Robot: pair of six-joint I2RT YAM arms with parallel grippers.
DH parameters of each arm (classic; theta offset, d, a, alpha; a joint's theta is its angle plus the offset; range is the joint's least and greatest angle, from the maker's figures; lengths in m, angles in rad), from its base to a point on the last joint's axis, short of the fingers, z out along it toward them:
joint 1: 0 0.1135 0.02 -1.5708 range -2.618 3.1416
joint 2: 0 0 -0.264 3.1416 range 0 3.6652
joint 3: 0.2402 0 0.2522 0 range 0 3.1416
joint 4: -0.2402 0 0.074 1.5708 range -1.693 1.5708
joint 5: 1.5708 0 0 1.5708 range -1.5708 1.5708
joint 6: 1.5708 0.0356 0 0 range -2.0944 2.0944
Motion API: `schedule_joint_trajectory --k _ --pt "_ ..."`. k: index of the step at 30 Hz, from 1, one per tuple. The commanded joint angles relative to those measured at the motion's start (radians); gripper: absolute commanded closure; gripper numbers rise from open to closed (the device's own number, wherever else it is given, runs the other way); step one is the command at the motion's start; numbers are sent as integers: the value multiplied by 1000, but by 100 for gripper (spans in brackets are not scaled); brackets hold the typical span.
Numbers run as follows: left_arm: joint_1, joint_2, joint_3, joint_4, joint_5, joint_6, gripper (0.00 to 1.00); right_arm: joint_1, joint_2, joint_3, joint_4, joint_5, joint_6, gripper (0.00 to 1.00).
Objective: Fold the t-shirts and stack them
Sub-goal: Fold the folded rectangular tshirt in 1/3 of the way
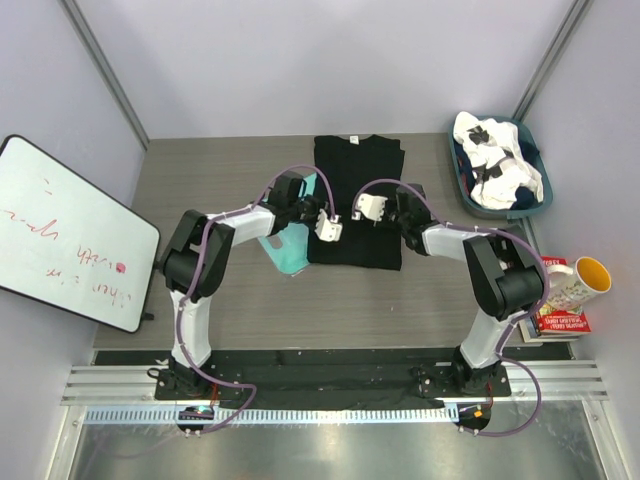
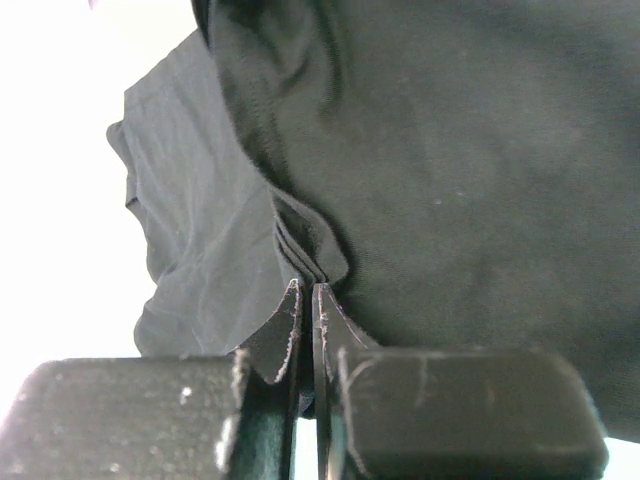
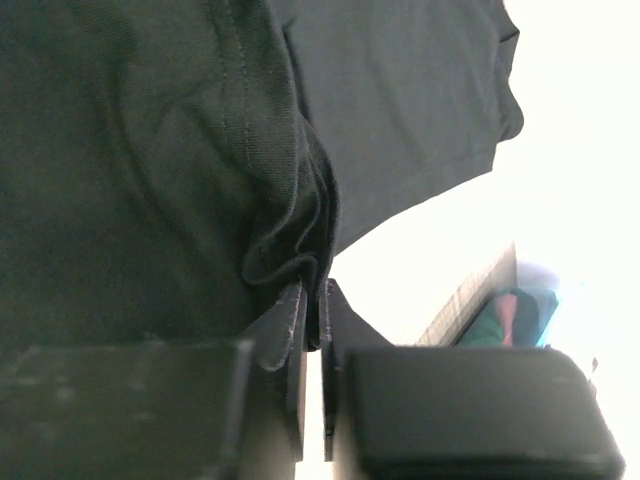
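**A:** Two pinches on one cloth. The left gripper (image 2: 307, 300) and the right gripper (image 3: 312, 298) are each clamped tight on a bunched fold of the black t-shirt (image 1: 358, 170).

**B:** How will it handle?

**A:** It's light, soft and limp. It gathers at each set of tips, so I'd expect it to sag between the grippers and follow any pull. It isn't fragile, and it's unlikely to slide out of a firm pinch.

**B:** Where's the best place to hold it?

**A:** At a hem or seam, where the stitching thickens it. The left gripper has a stitched edge right at its tips. Several layers seem caught there, though the close view is too dim to count them.

**B:** Where is the cloth relative to them?

**A:** It's directly under both, spreading ahead of the tips and back toward the arms. The teal board (image 1: 288, 252) lies just outside the left gripper. The white t-shirt (image 1: 495, 165) sits in a bin (image 1: 533, 140) well off the right gripper's outer side.
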Motion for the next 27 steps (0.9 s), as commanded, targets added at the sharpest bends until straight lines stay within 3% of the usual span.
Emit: schedule_joint_trajectory --k 1,2,4,5,7,8,12,16,19,24,27 --pt "11 16 22 76 16 19 92 -8 44 66 129 34 8 78" --pt "13 17 13 97 12 16 84 -8 63 68 175 71 13 59" --pt "15 25 -25 240 -11 -26 76 -7 80 63 239 142 16 40" --pt "15 28 -40 304 -27 -60 60 -7 96 68 287 163 16 34" --pt "16 33 -85 475 -59 -135 46 -7 104 71 347 221 26 29" --pt "18 33 -94 509 -68 -151 30 -7 104 74 353 237 33 29" --pt "22 18 -111 571 -113 -206 22 -8 90 85 347 274 51 28" --pt "22 -13 -151 666 -154 -211 22 -8 69 88 362 332 65 30" --pt "24 -67 -195 706 -177 -202 26 -18 9 112 240 311 109 30" --pt "48 -214 -326 572 -58 -130 23 -19 -135 77 -56 130 139 30" --pt "51 -320 -399 371 10 -16 6 -19 -244 -6 -196 -23 122 29"
